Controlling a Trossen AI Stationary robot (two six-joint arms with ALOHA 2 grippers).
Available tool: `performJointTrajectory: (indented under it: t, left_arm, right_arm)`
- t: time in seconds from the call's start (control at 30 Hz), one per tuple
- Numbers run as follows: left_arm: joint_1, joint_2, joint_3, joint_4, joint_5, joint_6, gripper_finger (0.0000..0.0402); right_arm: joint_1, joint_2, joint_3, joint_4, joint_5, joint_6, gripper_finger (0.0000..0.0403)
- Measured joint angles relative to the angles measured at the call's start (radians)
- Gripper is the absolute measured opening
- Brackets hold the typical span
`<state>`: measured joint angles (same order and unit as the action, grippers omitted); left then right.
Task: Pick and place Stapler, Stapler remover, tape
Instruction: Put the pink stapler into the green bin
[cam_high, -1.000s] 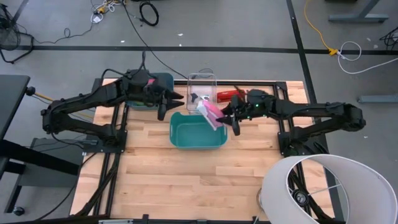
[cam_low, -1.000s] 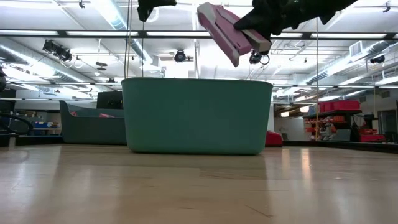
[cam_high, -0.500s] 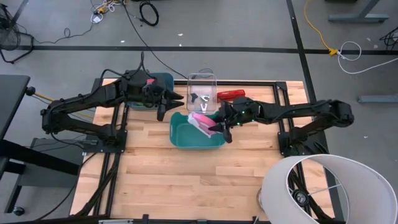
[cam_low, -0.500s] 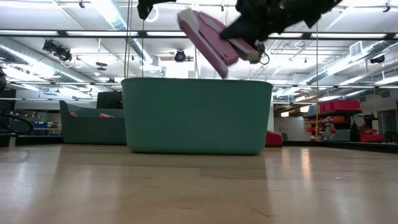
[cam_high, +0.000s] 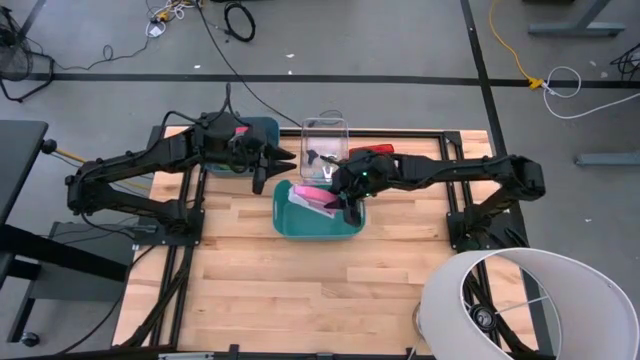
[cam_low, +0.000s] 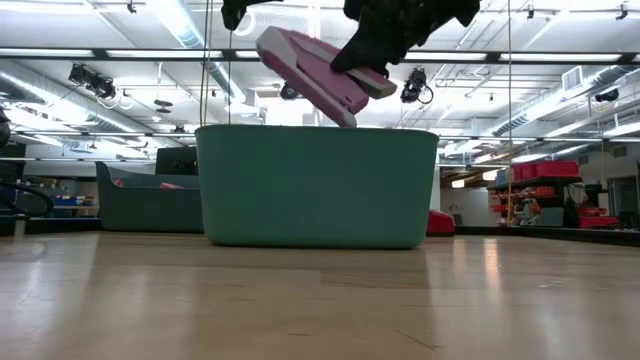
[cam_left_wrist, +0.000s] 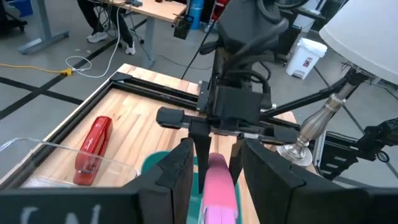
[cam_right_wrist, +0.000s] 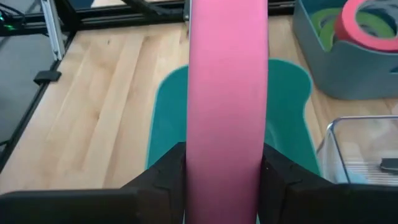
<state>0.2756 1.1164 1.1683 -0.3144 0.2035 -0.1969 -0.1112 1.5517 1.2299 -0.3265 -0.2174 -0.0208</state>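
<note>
Fingers of the right gripper (cam_high: 349, 205) are clamped on the sides of a pink stapler (cam_high: 318, 197), holding it tilted, front end down, just above the open teal bin (cam_high: 290, 225) at the centre of the counter (cam_high: 300, 290). Seen level from the counter, the stapler (cam_low: 308, 72) hangs just over the bin's rim (cam_low: 316, 185). At about 12 o'clock from the teal bin stands a clear plastic box (cam_high: 325, 135) holding a small dark object I cannot identify; at 1 o'clock a red stapler (cam_high: 370, 151) lies on the counter beside that box. At 10 o'clock the left gripper (cam_high: 272, 165) hovers beside a grey-blue bin (cam_right_wrist: 348, 68) that holds the green and pinkish-red tape rolls (cam_right_wrist: 364, 18); whether its fingers are apart or together I cannot tell. No readable writing or brand shows on any item.
</note>
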Motion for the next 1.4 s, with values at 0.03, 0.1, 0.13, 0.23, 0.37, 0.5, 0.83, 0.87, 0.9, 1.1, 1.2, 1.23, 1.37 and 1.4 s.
performJointTrajectory:
  t: [0.03, 0.1, 0.13, 0.23, 0.37, 0.5, 0.83, 0.87, 0.9, 1.1, 1.2, 1.23, 1.37, 1.4]
  left_arm:
    - [0.0, 0.0, 0.0, -0.005, 0.0, 0.004, 0.014]
    - [0.0, -0.011, -0.001, -0.025, 0.0, 0.007, 0.014]
    - [0.0, -0.017, -0.001, -0.024, 0.0, 0.009, 0.0139]
    - [0.0, -0.045, -0.001, -0.027, 0.017, 0.011, 0.0134]
    - [0.0, -0.091, -0.001, -0.027, 0.036, 0.011, 0.0121]
    - [0.0, -0.134, 0.0, -0.032, 0.041, 0.025, 0.0109]
    - [0.002, -0.184, 0.0, -0.026, 0.027, 0.029, 0.0094]
    - [0.002, -0.183, 0.0, -0.029, 0.026, 0.029, 0.0094]
    - [0.002, -0.183, 0.0, -0.029, 0.026, 0.029, 0.0094]
    - [0.002, -0.178, 0.0, -0.029, 0.026, 0.032, 0.0094]
    - [0.002, -0.179, 0.0, -0.027, 0.026, 0.034, 0.0094]
    - [0.002, -0.179, 0.0, -0.028, 0.026, 0.034, 0.0094]
    - [0.002, -0.179, 0.0, -0.027, 0.026, 0.036, 0.0094]
    - [0.002, -0.179, 0.0, -0.028, 0.026, 0.036, 0.0094]
  right_arm:
    - [0.0, 0.006, 0.001, -0.003, 0.0, 0.0, 0.013]
    - [0.0, 0.015, 0.002, -0.015, 0.0, -0.001, 0.013]
    - [0.0, 0.018, 0.002, -0.027, 0.0, -0.002, 0.013]
    - [0.0, 0.033, 0.002, -0.063, 0.027, 0.004, 0.013]
    - [0.0, 0.062, 0.002, -0.101, 0.039, 0.009, 0.013]
    - [0.0, 0.098, 0.002, -0.112, 0.043, 0.009, 0.013]
    - [0.007, 0.165, 0.002, -0.149, 0.021, 0.001, 0.013]
    - [0.01, 0.171, 0.002, -0.152, 0.021, 0.001, 0.013]
    - [0.012, 0.175, 0.002, -0.154, 0.019, -0.001, 0.013]
    - [0.025, 0.221, 0.002, -0.188, 0.026, -0.032, 0.013]
    - [0.028, 0.25, 0.002, -0.198, 0.026, -0.033, 0.013]
    - [0.028, 0.259, 0.002, -0.195, 0.025, -0.033, 0.013]
    - [0.028, 0.274, 0.002, -0.202, 0.026, -0.05, 0.013]
    - [0.028, 0.275, 0.002, -0.202, 0.025, -0.051, 0.013]
